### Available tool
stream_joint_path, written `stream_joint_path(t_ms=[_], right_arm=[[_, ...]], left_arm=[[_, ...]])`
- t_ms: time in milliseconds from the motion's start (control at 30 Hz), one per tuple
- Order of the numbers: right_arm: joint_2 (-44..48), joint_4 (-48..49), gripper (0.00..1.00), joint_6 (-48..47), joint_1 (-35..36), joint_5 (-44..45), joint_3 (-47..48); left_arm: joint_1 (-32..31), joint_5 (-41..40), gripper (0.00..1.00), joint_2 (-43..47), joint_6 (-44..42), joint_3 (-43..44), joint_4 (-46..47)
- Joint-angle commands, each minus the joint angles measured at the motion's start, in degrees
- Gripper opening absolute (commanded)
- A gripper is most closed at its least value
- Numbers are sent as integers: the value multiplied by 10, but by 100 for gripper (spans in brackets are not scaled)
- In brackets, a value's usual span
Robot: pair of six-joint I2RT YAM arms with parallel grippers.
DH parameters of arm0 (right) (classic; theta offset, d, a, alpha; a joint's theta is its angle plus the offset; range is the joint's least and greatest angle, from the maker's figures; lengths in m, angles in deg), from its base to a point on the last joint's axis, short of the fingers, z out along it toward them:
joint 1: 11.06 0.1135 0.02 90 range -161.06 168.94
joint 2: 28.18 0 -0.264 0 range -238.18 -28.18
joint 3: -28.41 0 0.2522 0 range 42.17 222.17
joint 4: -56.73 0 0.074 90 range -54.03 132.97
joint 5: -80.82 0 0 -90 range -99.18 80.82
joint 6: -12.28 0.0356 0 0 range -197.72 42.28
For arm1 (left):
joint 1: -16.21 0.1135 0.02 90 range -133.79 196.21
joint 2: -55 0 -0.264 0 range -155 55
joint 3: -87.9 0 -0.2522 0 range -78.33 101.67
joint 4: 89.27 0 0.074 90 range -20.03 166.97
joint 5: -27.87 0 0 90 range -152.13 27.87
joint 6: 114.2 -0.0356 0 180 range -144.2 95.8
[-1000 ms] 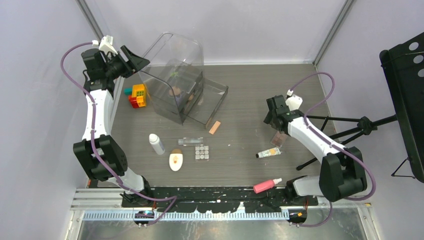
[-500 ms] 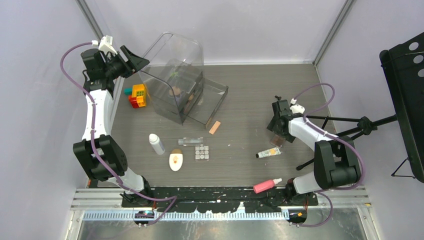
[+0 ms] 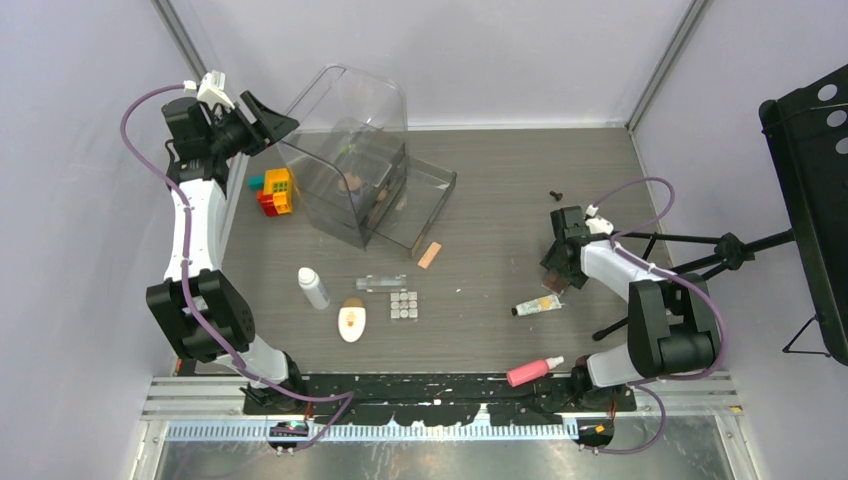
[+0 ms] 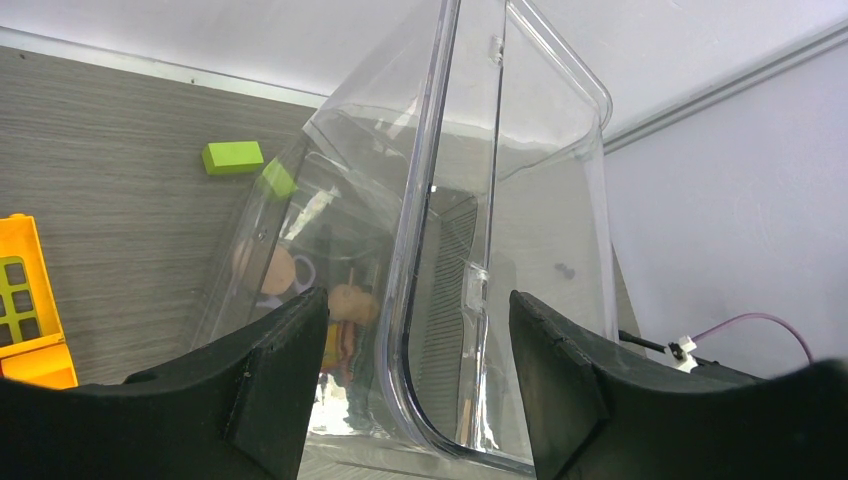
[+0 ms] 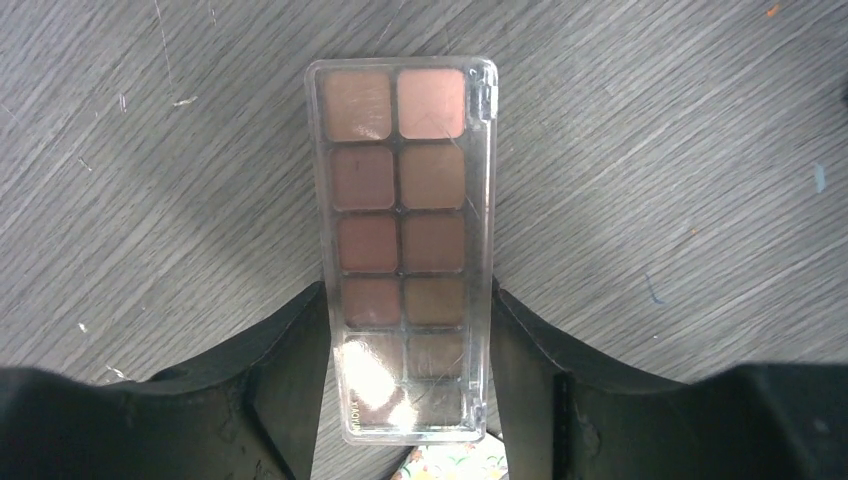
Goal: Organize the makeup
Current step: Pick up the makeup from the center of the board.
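Straddling the palette (image 5: 405, 250), flat on the tabletop (image 5: 660, 150) at 3 o'clock, the right jaws touch its 2 long edges; whether they grip, I cannot tell. Left jaws hang half-open, empty, at 11 o'clock. Likely next: the right jaws open again, the palette still on the table.

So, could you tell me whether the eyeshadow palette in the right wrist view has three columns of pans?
No, the eyeshadow palette has only two columns of brown and pink pans, side by side.
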Motion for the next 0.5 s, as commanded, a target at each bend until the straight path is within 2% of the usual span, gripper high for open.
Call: stream_joint_path(t_ms=[0,233,467], right_arm=[[6,20,53,-2,-3,-13,-7],[13,36,28,-36,-3,-54,14],[25,32,28,-50,25,-65,80]], left_arm=[[3,14,68,9,-1,0,27],[3,15,68,9,2,-2,31],[4,16,68,9,3,-3,32]])
